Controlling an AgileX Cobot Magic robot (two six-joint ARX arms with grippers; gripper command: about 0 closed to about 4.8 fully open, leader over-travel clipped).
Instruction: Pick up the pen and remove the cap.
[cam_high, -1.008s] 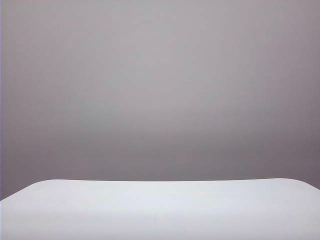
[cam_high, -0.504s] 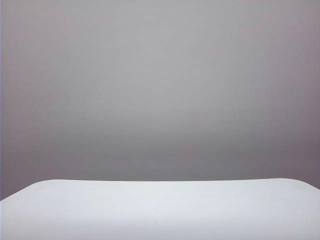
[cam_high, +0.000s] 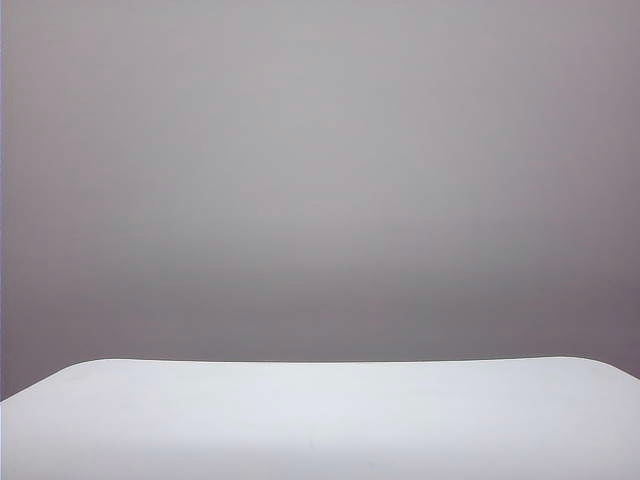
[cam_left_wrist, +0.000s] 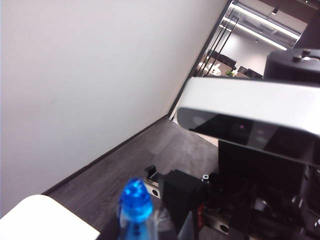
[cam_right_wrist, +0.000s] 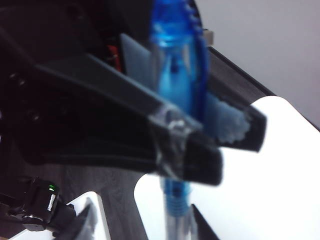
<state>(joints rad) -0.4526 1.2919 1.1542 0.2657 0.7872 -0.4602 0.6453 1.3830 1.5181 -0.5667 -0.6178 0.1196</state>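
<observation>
Your left gripper (cam_left_wrist: 150, 235), barely visible at frame edge, looks closed on the slim clear-bluish pen w/ translucent blue cap (cam_left_wrist: 135, 202). Right gripper (cam_right_wrist: 210, 150): cannot tell if open, pen (cam_right_wrist: 177, 100) betw. its fingers above the white tabletop (cam_right_wrist: 260, 190).

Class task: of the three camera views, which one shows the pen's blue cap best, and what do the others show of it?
The right wrist view: the cap is at the top centre, clip visible, still on the pen, between black fingers. The left wrist view shows only its rounded blue end. The exterior view shows only the table.
</observation>
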